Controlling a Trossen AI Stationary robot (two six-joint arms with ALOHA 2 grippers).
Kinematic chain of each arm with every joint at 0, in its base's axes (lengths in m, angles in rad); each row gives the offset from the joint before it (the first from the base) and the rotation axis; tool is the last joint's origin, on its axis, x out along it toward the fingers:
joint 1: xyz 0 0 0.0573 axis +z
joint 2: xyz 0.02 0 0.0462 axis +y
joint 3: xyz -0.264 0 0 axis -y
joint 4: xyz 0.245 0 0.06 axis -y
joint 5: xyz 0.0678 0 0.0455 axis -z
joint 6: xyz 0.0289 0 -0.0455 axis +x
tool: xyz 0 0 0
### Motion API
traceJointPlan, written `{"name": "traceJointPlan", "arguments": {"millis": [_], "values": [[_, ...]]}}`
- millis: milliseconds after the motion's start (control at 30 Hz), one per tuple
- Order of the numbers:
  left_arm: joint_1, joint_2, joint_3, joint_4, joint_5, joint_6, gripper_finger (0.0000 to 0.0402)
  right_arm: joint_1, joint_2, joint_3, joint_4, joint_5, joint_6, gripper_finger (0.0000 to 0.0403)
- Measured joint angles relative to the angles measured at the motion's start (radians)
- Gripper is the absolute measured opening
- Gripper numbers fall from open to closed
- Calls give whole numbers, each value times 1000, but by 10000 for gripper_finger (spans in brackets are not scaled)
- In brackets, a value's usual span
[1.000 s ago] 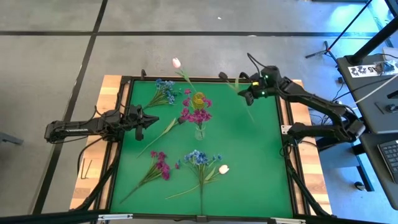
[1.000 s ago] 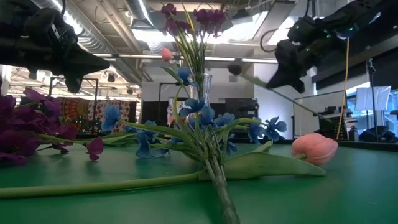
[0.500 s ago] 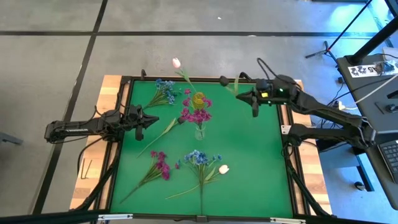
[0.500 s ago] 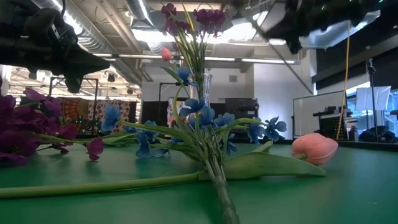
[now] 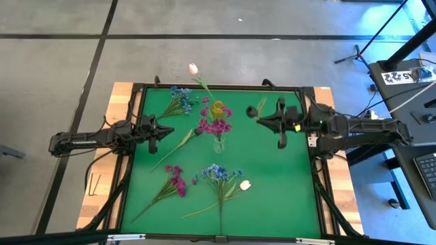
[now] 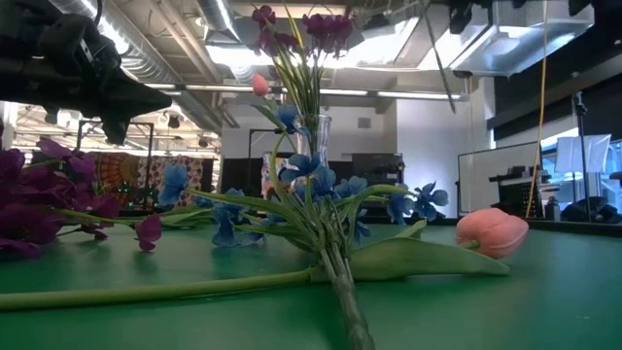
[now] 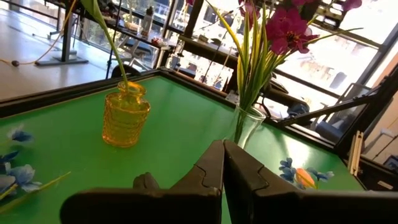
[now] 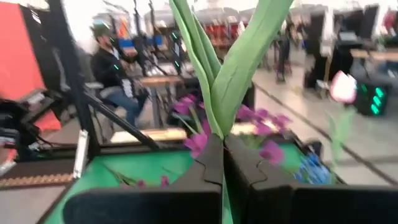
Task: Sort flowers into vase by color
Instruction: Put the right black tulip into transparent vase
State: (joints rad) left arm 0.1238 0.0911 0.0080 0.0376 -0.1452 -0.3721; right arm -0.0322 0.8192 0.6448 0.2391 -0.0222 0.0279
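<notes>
The right gripper (image 5: 260,118) is clenched on a green-leaved stem (image 8: 219,65), its fingers pinching the stalk where the long leaves fan out, and it hangs above the green table (image 5: 272,184) toward the right half of the far edge. The left gripper (image 5: 165,131) waits closed and empty over the left side of the table, pointing toward the middle.

Two vases stand near the centre: a clear glass vase (image 7: 246,127) already holding the magenta sprays (image 5: 215,125), and just beyond it, toward the far edge, a squat amber vase (image 7: 126,116) with one tulip stem (image 5: 199,77) leaning out of it. Still lying flat are a blue spray (image 5: 180,99) by the far left corner, a magenta spray (image 5: 173,180) and a blue spray with a pink tulip bud (image 6: 491,233) near the front edge.

The step in hand looks like carrying the held stem to a vase. Its flower head cannot be made out here, so which vase it belongs in is uncertain. To do it well, the stem's lower end should be swung to hang down, centred over the chosen neck, and lowered straight. The amber neck is narrow and the glass vase is crowded, so a slanted approach risks snagging stems or tipping a vase. Letting go should wait until the stalk is well inside
</notes>
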Motion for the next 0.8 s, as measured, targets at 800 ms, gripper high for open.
{"name": "traceJointPlan", "arguments": {"millis": [800], "values": [[0,0,0,1,-4,9,0,98,320,-284,1025,4,-168,1]]}}
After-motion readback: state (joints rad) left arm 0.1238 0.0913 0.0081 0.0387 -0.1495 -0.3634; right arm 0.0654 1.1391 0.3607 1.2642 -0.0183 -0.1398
